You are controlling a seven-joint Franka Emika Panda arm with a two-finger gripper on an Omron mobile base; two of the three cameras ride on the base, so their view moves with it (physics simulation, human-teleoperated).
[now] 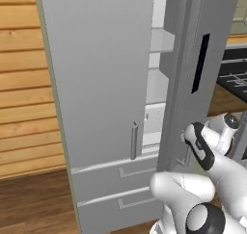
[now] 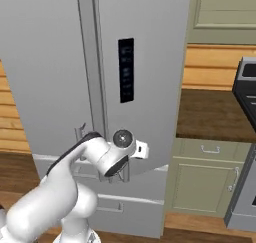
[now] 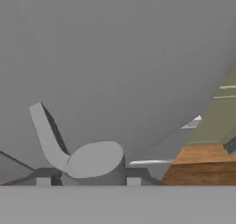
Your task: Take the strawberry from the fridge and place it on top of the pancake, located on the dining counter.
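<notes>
- Left base view: the fridge (image 1: 101,84) has its right door (image 1: 193,59) partly open, with white shelves (image 1: 157,84) in the gap. No strawberry is visible. The half-open door blocks the reach.
- Right base view: the arm's gripper holds the door handle's lower end.
- Hand view: the tool (image 3: 88,181) is closed on the door handle (image 3: 76,149). The grip may slip off the rounded end as the door swings.

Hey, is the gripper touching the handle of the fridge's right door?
Touching. In the hand view the gripper has its fingertips on either side of the door handle, whose end fills the space between them.
</notes>
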